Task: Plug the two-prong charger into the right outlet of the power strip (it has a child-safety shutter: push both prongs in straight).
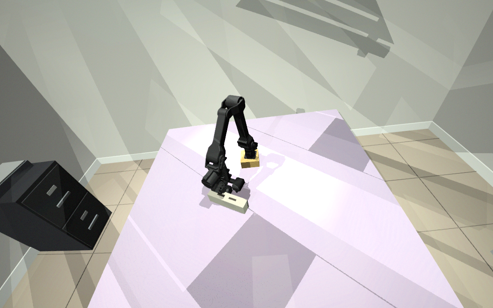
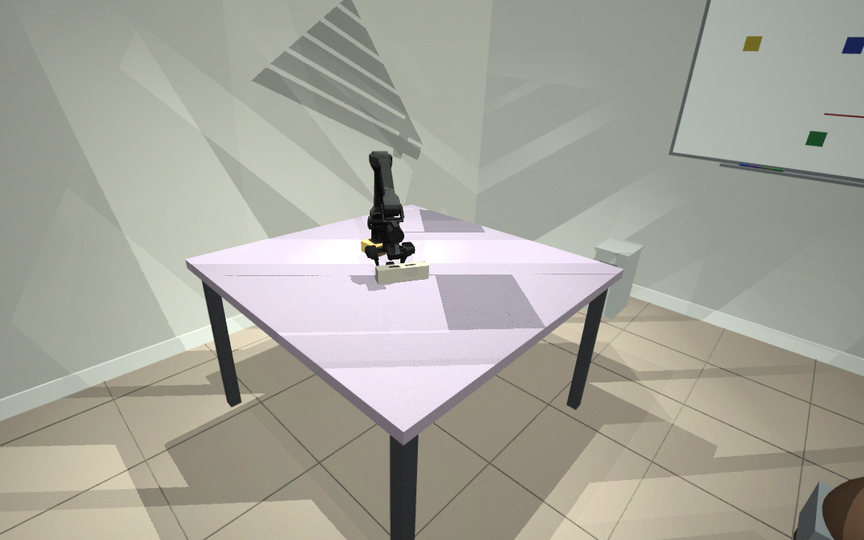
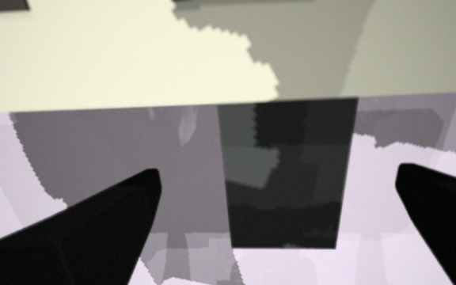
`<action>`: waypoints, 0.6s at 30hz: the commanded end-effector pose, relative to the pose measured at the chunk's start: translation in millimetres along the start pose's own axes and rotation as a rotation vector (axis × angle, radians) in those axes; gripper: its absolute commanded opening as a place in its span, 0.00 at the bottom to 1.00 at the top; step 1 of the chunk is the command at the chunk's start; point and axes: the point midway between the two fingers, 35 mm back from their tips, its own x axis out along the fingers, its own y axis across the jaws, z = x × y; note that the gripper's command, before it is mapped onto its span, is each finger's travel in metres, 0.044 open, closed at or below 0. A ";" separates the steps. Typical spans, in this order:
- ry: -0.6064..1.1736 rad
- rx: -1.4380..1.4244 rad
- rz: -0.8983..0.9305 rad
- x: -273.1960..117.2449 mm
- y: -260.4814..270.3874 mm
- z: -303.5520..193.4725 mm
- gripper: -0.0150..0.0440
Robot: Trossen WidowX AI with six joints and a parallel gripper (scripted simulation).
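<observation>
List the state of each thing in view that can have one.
Gripper: open, gripping nothing.
Dark block, probably the charger: between the fingers, ungripped; plugged in or not, cannot tell.
Power strip: on the table, slots up.
Cabinet drawers: closed.

On the table (image 1: pixel 156 237) (image 2: pixel 381 349) (image 3: pixel 368 186), the charger (image 3: pixel 287 174) is beside the power strip (image 1: pixel 236 205) (image 2: pixel 403 274) (image 3: pixel 113 59).
</observation>
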 end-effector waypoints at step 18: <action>-0.006 -0.003 -0.003 0.8 -0.4 -26.3 1.00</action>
